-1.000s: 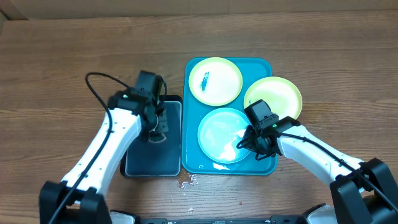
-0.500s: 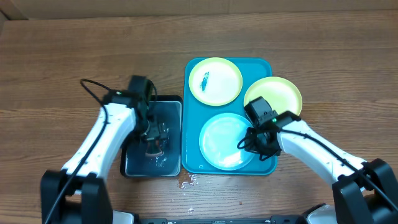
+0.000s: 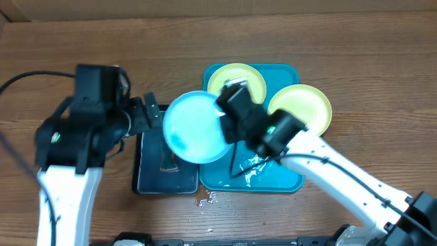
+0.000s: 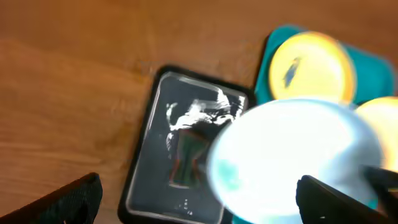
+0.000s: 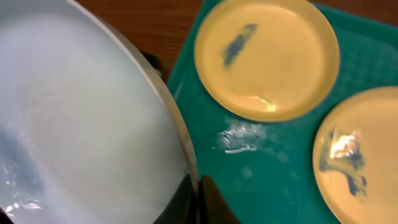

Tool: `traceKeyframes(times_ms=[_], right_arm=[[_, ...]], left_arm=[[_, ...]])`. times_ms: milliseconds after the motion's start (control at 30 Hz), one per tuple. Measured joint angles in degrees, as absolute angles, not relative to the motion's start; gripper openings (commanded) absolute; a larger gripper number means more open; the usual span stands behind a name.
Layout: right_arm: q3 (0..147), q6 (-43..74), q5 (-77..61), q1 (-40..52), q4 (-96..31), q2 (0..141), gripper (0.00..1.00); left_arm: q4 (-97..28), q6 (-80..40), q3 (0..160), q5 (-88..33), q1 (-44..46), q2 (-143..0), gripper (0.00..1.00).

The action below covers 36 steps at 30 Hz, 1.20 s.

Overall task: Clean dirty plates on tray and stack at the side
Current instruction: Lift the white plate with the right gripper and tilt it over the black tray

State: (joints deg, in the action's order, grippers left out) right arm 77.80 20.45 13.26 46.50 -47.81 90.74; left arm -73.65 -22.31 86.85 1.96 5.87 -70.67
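A pale blue-white plate (image 3: 194, 128) hangs tilted in the air over the seam between the black basin (image 3: 153, 183) and the tray (image 3: 290, 179). My right gripper (image 3: 222, 124) is shut on its right rim, and the right wrist view shows the fingertips (image 5: 208, 196) pinching that rim (image 5: 180, 134). Two yellow-green plates sit on the tray, one at the back (image 3: 235, 76) with a blue smear (image 5: 238, 42), one at the right (image 3: 304, 106), also smeared (image 5: 351, 162). My left gripper (image 3: 149, 115) is raised beside the basin, open and empty (image 4: 199, 183).
The basin (image 4: 149, 143) holds water and a dark object (image 4: 186, 158) lying in it. Water drops lie on the table (image 3: 205, 199) in front of the tray. A wet patch (image 5: 239, 138) shines on the tray floor. Brown wood table surrounds everything.
My right gripper lifted the blue-white plate off the tray and carried it left over the basin edge. My left gripper opened, rose out of the basin and drew back left.
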Motion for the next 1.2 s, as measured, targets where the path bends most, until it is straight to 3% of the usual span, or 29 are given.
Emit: traceKeyframes(times_ms=[667,1200], right_arm=[[77.8,19.14,57.84,70.59,-41.65,96.2,0.04],[77.8,17.12,66.78,73.17,-41.12,96.2,0.04]], left_arm=[[-78.98,-22.74,87.9,6.0,5.89,-64.84,1.0],[-78.59,-33.17,87.9,13.17,1.72,-64.53,1.0]])
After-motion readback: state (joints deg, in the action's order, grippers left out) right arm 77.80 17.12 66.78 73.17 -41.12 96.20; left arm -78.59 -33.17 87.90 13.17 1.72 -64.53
